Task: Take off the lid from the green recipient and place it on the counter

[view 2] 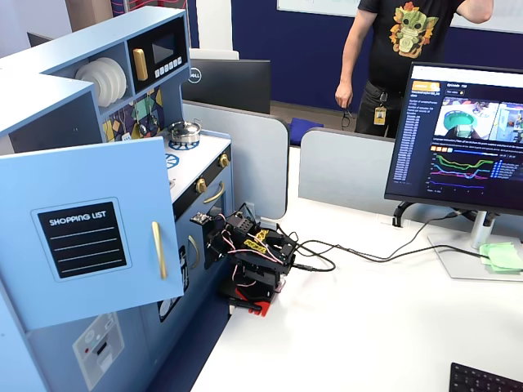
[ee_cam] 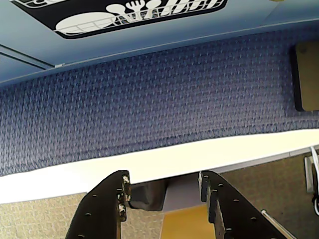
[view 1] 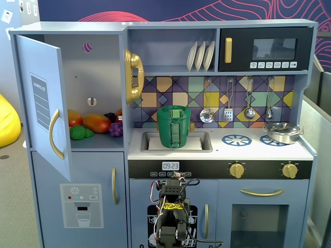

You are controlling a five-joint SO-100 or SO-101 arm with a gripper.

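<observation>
The green recipient (view 1: pixel 177 127) stood in the sink at frame centre, its lid (view 1: pixel 174 108) on. The gripper (ee_cam: pixel 164 186), folded low at the bottom edge, had fingers (ee_cam: pixel 107 204) apart, empty. It should rise well clear of the counter (view 1: pixel 222 150) edge, then descend squarely onto the knob.

One fixed view faces the toy kitchen head-on from well above counter (view 1: pixel 222 150) height, close enough that the cabinet fills the frame, with the folded arm (view 1: pixel 172 217) low at centre. Another fixed view stands off to the kitchen's side, higher and farther back, looking obliquely down across a white table (view 2: pixel 368 327) toward a monitor (view 2: pixel 462 135) and a standing person (view 2: pixel 404 57). Both fixed views share the arm (view 2: pixel 249 257), the silver pan (view 1: pixel 282 133) and the open fridge door (view 2: pixel 94 237). The wrist view sits very near the blue mat (ee_cam: pixel 149 99), looking down past the dark fingers (ee_cam: pixel 107 204) at the cabinet's lower front.
</observation>
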